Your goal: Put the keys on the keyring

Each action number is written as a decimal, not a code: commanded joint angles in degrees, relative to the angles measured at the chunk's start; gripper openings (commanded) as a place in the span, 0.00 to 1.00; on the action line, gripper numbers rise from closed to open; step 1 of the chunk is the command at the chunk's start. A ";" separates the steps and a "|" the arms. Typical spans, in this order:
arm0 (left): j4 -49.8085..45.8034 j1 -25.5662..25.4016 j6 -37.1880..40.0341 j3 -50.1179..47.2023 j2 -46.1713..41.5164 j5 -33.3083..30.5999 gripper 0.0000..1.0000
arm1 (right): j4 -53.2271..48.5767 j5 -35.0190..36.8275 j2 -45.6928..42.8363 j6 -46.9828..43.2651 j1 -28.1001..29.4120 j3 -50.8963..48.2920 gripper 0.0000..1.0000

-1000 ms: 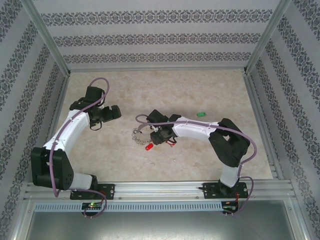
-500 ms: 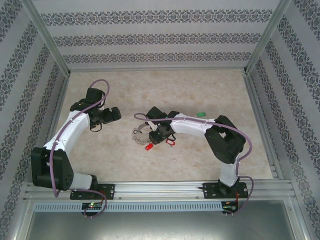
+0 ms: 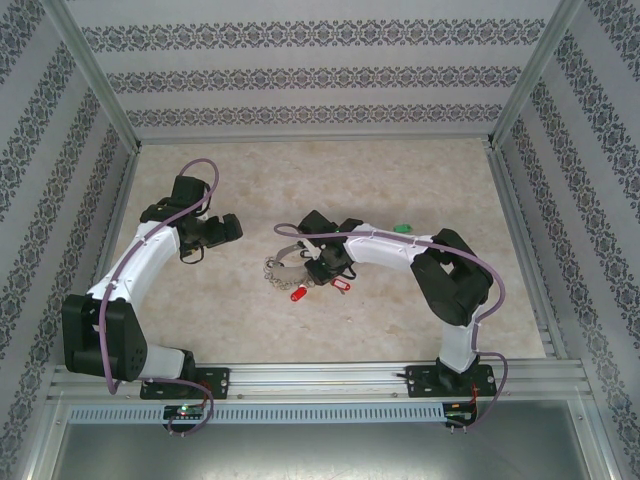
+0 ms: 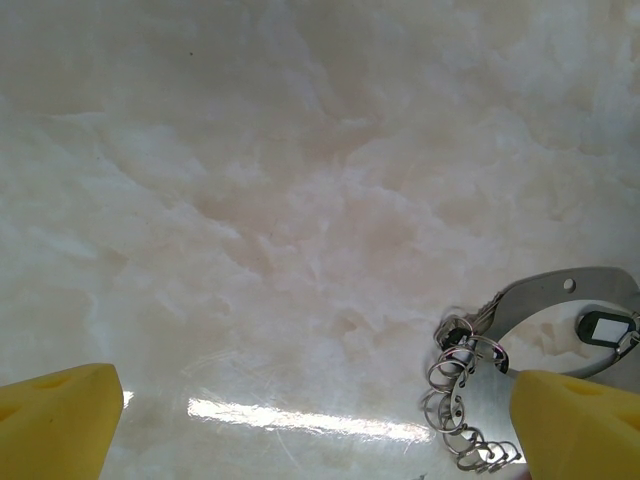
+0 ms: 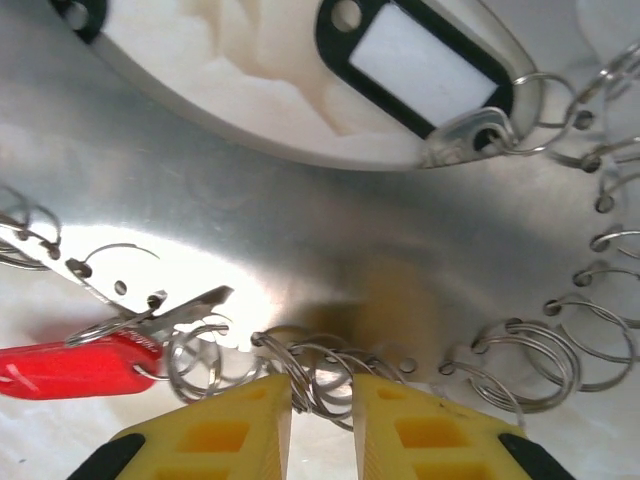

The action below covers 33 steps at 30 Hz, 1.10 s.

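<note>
Top view: the keyring [image 3: 281, 268] lies on the surface [image 3: 400, 320] at centre frame, and the right end effector [image 3: 315, 264] is directly over its right part. One red key [image 3: 299, 294] lies just below the ring, and a second red key [image 3: 340, 286] lies just to its right. A small green object [image 3: 402, 228] sits well apart, upper right. Right wrist view: the right end effector [image 5: 322, 395] is narrowed to a slim gap, with small wire rings [image 5: 320, 380] from the keyring's [image 5: 300, 230] edge between its yellow fingertips [image 5: 225, 430]. I cannot tell whether they are pinched. A red key [image 5: 70, 365] is at lower left and a black-framed tag [image 5: 420, 60] at the top. The left end effector [image 3: 222, 228] sits left of centre, apart from the ring. Left wrist view: the left end effector [image 4: 320, 425] is spread wide and holds nothing, with the keyring [image 4: 545, 295] at lower right.
</note>
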 commanded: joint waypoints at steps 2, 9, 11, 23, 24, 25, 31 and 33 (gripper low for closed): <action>0.63 0.07 -1.32 1.14 0.96 1.78 1.00 | 0.53 1.67 -1.24 0.31 -0.45 -1.15 0.24; 0.32 0.05 -1.33 2.88 3.04 2.54 1.00 | -0.84 -1.72 -0.78 -0.41 0.41 0.76 0.24; 0.41 0.05 -1.33 2.59 3.13 2.52 1.00 | -1.28 -2.08 -1.32 -0.33 0.41 0.95 0.25; 2.07 0.05 -1.42 0.47 1.56 3.06 1.00 | -5.75 -3.40 -3.09 1.08 0.15 4.53 0.34; 2.16 0.05 -1.42 0.37 1.47 3.07 1.00 | -5.96 -3.79 -3.00 1.17 0.15 4.88 0.34; 2.16 0.05 -1.47 0.29 1.46 2.96 1.00 | -6.10 -4.23 -2.79 1.32 0.21 5.12 0.33; 1.99 0.05 -1.45 0.25 2.13 3.33 1.00 | -6.43 -7.30 0.01 2.09 0.08 6.87 0.31; 1.76 0.05 -1.34 0.40 2.19 3.20 1.00 | -7.27 -7.85 1.05 2.14 0.11 7.44 0.31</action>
